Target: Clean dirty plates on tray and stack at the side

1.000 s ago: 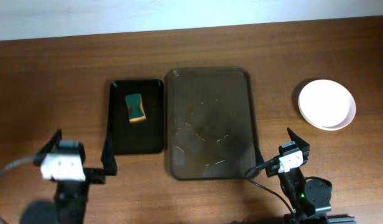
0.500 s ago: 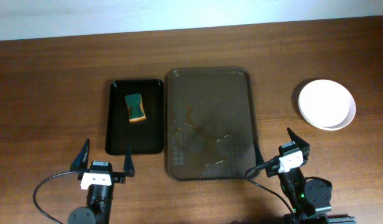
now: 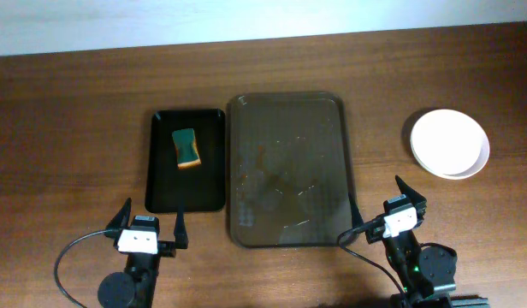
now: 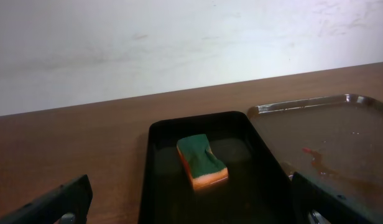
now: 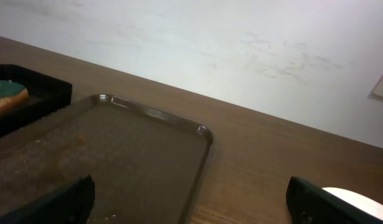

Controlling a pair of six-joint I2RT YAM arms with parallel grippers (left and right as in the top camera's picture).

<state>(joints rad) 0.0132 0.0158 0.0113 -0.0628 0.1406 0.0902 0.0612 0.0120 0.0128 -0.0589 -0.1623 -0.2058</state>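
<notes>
The dark brown tray (image 3: pixel 289 111) lies mid-table with no plates on it, only wet streaks and a small reddish smear (image 4: pixel 311 151). The plates (image 3: pixel 449 143) sit stacked on the table to its right; the top one is white with no smear showing. An edge of the stack shows in the right wrist view (image 5: pixel 359 200). My left gripper (image 3: pixel 150 218) is open and empty, just in front of the small black tray (image 3: pixel 210 162). My right gripper (image 3: pixel 376 201) is open and empty at the brown tray's front right corner.
A green and orange sponge (image 3: pixel 187 147) lies in the black tray, also seen in the left wrist view (image 4: pixel 201 160). A pale wall runs along the table's far edge. Bare wood lies between the brown tray and the plates.
My left gripper has moved right and sunk lower, from the front left toward the black tray's front edge. The right arm, the tray and the plates have not moved.
</notes>
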